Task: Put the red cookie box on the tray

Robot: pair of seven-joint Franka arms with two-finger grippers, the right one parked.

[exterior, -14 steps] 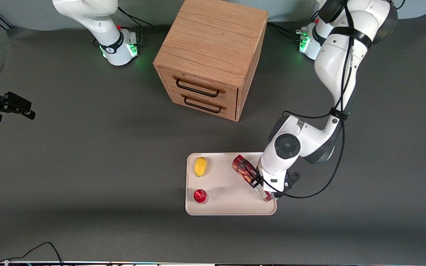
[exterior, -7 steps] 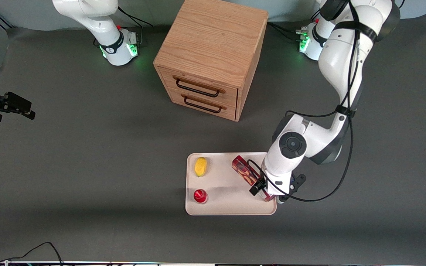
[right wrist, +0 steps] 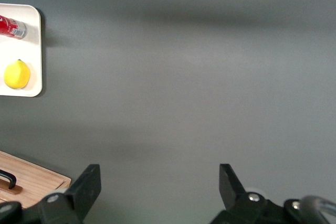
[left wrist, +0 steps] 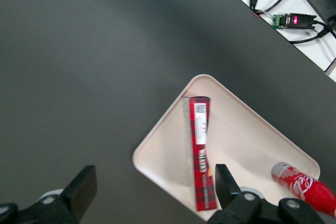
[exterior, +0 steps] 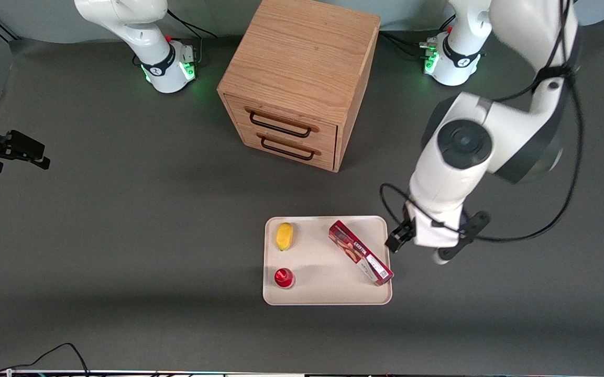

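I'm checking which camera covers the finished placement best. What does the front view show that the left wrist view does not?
Of the two, only the front view shows the lemon, the wooden drawer cabinet and the working arm lifted off the tray toward its own end of the table. Only the left wrist view shows the cables at the table's edge. Both show the red cookie box lying flat in the tray, and the red bottle.
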